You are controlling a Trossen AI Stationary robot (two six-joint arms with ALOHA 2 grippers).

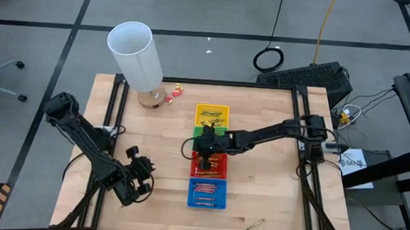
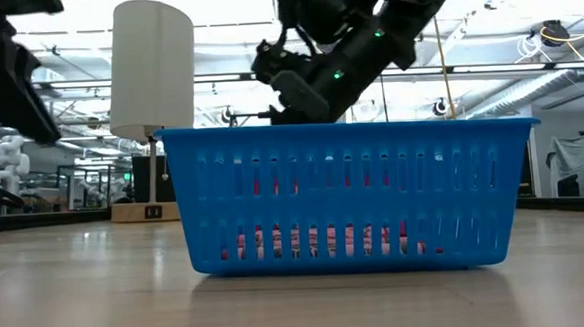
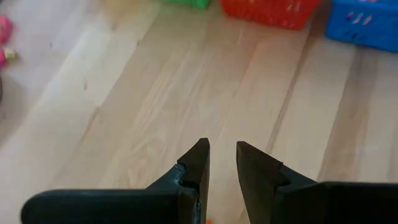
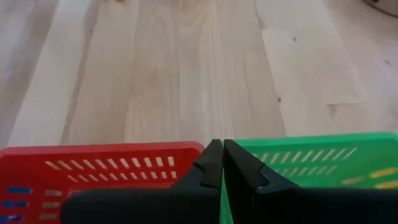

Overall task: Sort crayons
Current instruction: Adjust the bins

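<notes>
Four trays stand in a row: yellow (image 1: 212,115), green (image 4: 323,155), red (image 1: 220,166) and blue (image 1: 206,193). Crayons lie in the yellow tray (image 1: 213,116), the red tray (image 1: 218,161) and the blue tray (image 1: 206,191). One crayon (image 1: 255,223) lies loose on the table near the front edge. My right gripper (image 4: 222,149) is shut and shows nothing between its fingers; it hangs over the rims where the red tray (image 4: 99,168) meets the green one. My left gripper (image 3: 222,149) is a little open and empty, over bare wood left of the trays.
A tall white cylinder (image 1: 137,54) stands at the far left on a round base, with small red and yellow bits (image 1: 174,92) beside it. In the low view the blue tray (image 2: 354,195) fills the foreground. Bare wood lies left and right of the trays.
</notes>
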